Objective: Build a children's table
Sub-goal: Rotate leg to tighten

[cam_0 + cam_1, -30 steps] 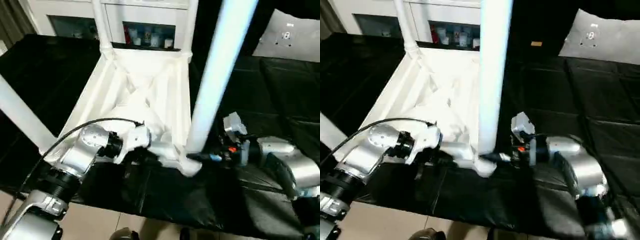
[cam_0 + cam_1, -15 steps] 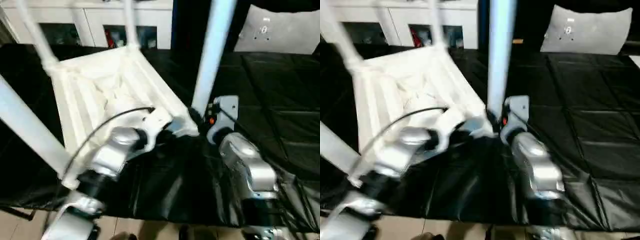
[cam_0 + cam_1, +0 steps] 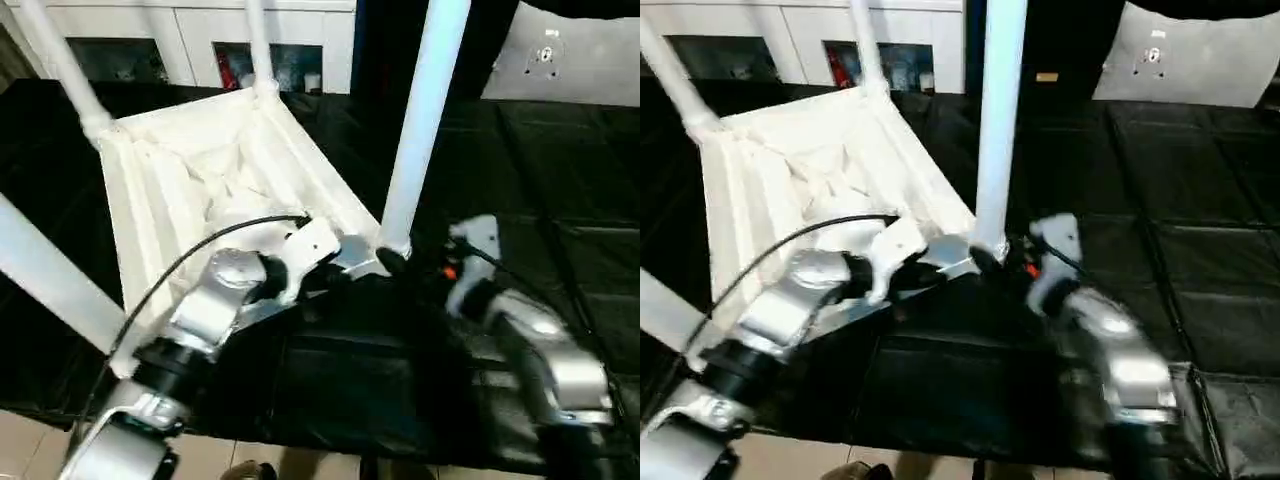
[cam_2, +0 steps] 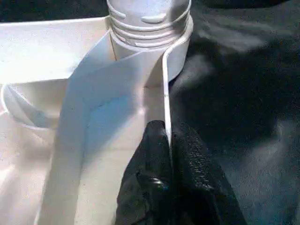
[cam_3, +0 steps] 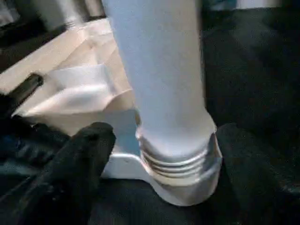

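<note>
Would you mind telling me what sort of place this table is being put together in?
Probably an indoor room set up as a work area, perhaps a lab or a home. A black quilted cover lies over the work surface, white glass-fronted cabinets line the back, and pale tiled floor shows below.

You are looking down on a surface (image 3: pixel 560 170) covered with a black, glossy sheet, creased into squares. Behind it stands a white cabinet (image 3: pixel 190 30) with glazed doors; small red and blue items (image 3: pixel 300 75) show dimly inside. At the far right corner a grey panel (image 3: pixel 575 55) leans, with small fittings near its top. Along the near edge you see a strip of beige tiled floor (image 3: pixel 30 445).
</note>
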Robot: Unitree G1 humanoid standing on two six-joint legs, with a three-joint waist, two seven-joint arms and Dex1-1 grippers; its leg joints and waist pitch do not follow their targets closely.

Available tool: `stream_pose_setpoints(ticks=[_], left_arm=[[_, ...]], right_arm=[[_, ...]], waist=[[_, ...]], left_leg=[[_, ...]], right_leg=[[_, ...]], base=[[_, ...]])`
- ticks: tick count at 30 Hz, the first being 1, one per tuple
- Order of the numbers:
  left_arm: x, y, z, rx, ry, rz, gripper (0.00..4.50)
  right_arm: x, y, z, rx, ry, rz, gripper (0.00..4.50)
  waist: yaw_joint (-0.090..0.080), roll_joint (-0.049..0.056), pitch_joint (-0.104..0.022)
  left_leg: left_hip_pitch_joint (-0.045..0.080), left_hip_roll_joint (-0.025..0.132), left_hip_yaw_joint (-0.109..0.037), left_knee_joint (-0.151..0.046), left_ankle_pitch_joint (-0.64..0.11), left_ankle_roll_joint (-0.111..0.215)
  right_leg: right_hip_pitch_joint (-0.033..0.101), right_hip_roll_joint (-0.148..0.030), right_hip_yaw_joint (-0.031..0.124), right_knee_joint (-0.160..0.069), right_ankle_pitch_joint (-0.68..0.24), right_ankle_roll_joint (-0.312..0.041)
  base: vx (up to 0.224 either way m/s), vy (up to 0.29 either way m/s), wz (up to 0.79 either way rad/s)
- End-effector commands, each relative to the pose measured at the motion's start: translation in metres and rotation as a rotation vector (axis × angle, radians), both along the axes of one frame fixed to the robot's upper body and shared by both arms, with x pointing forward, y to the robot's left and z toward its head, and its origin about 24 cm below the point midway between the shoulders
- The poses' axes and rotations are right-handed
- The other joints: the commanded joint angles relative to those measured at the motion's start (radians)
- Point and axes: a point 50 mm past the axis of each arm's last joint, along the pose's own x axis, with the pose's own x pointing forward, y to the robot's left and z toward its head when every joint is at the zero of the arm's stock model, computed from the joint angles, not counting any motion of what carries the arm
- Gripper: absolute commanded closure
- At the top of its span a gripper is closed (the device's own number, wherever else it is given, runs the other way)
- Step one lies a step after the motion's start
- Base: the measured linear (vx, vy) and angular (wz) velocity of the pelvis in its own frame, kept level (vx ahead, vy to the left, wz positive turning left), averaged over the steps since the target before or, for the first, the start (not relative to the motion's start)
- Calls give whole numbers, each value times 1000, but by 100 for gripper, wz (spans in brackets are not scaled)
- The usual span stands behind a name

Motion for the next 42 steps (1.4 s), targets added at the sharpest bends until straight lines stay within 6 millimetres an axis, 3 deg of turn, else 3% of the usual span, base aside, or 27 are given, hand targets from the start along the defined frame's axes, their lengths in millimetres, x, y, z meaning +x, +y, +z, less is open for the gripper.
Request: stream_pose_setpoints(ticks=[1, 2, 8, 9, 13, 20, 27, 35, 40, 42], left_arm=[[-4, 5, 2, 0, -20, -105, 450], [-7, 9, 1, 15, -11, -139, 450], [-16, 23, -2, 63, 28, -283, 450], [-17, 25, -3, 80, 31, -314, 450], [-23, 28, -1, 117, 41, -459, 450], [-27, 28, 0, 143, 46, -521, 450], [-27, 28, 1, 145, 40, -545, 450], [-28, 29, -1, 145, 47, -549, 450], [-27, 25, -2, 110, 86, -491, 450], [-24, 20, -1, 67, 96, -436, 450]], right_arm=[[-1, -5, 6, -22, -35, 91, 22], [-2, -9, 9, -39, -48, 141, 22], [-8, -14, 17, -85, -72, 363, 22], [-9, -14, 18, -91, -70, 413, 22], [-6, -14, 21, -102, -37, 586, 38], [-6, -9, 19, -102, -8, 675, 109], [-9, -5, 17, -78, 32, 771, 169], [-10, -4, 14, -64, 83, 821, 240], [-14, 2, 11, -25, 108, 828, 251], [-17, 9, 7, -30, 116, 787, 251]], waist=[[8, -7, -72], [12, -2, -75], [27, 3, -79], [30, 7, -77], [44, 1, -73], [62, -2, -71], [63, -9, -72], [60, -17, -65], [61, -14, -62], [60, -12, -56]], left_leg=[[1, 75, -26, -56, -1, 171], [3, 75, -26, -54, -3, 172], [8, 81, -28, -48, 38, 202], [8, 82, -28, -48, 31, 200], [10, 85, -25, -52, -13, 170], [11, 86, -23, -53, -22, 145], [9, 86, -22, -53, -16, 147], [8, 84, -21, -55, -10, 149], [9, 86, -22, -56, -11, 154], [9, 87, -22, -59, -33, 141]], right_leg=[[67, -91, 52, -59, -63, -282], [67, -92, 51, -58, -61, -283], [64, -91, 48, -40, 42, -322], [63, -92, 49, -42, 33, -322], [63, -90, 48, -43, -18, -321], [60, -93, 50, -44, -42, -312], [60, -95, 50, -45, -55, -306], [57, -93, 50, -48, -82, -292], [54, -94, 50, -49, -97, -292], [54, -94, 51, -55, -124, -289]], base=[[0, 0, 0], [0, 0, 0], [0, 0, 0], [0, 0, 0], [0, 0, 0], [0, 0, 0], [0, 0, 0], [0, 0, 0], [0, 0, 0], [0, 0, 0]])
